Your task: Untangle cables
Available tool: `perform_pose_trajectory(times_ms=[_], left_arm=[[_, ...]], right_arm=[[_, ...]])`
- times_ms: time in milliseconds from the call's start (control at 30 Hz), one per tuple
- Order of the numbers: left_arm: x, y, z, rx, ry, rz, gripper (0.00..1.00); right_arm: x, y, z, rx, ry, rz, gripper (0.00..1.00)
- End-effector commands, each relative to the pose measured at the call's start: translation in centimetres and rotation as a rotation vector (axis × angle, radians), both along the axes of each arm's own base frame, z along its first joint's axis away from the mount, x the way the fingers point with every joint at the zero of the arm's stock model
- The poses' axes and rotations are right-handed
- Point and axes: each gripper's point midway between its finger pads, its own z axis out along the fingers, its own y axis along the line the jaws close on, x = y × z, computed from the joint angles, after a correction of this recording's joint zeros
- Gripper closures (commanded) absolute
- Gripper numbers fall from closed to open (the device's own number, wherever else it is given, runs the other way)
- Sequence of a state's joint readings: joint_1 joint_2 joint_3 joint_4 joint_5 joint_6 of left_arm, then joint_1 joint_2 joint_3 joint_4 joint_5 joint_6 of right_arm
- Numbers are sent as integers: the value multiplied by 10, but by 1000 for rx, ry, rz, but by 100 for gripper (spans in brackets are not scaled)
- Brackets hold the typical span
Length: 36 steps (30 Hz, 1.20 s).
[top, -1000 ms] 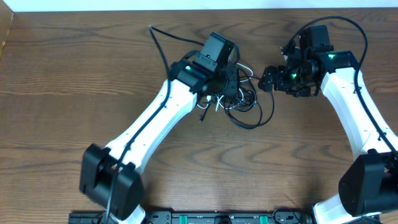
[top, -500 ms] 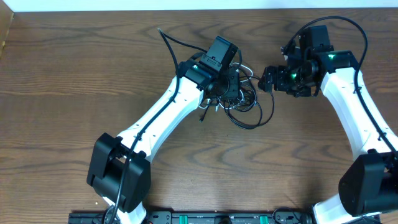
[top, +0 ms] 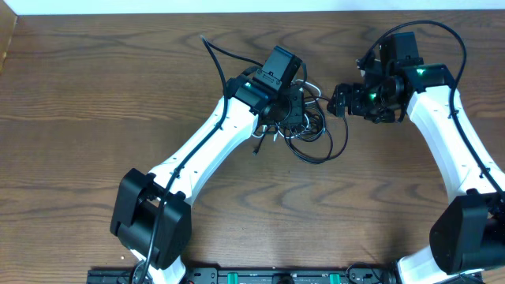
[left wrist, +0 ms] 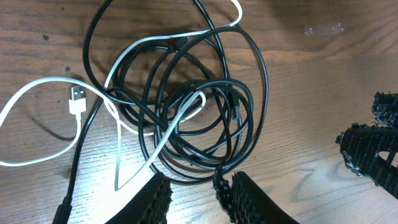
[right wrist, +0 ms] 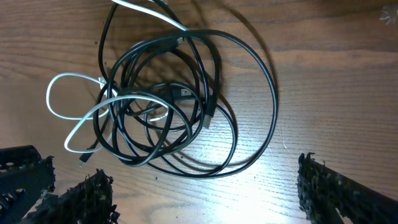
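Cables: knotted clump on table, between both grippers.
Left gripper: fingers narrowly apart at clump's edge, nothing pinched.
Right gripper: fingers spread wide.
Risk: pinching several strands together likely tightens the knot or drags the whole clump.

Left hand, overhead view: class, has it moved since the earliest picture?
Yes. The left hand has shifted slightly down the picture, judged against the table grain, while the right hand is unmoved.

Left gripper: fingers narrowly parted. Right gripper: fingers spread wide. Both near, facing each other.
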<state>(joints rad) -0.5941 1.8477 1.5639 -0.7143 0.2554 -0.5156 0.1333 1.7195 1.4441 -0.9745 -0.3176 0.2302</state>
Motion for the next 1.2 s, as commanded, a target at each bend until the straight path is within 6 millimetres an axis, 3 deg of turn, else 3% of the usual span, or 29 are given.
perform_pose_trajectory(times_ms=[0, 700, 1167], left_arm=[[-2, 2, -4, 24, -4, -17, 67], [-8, 6, -7, 44, 22, -19, 67], [-10, 8, -9, 95, -40, -186, 67]], right_arm=[[1, 1, 4, -1, -10, -4, 6], [0, 1, 3, -6, -10, 11, 4], [1, 1, 3, -9, -18, 20, 3]])
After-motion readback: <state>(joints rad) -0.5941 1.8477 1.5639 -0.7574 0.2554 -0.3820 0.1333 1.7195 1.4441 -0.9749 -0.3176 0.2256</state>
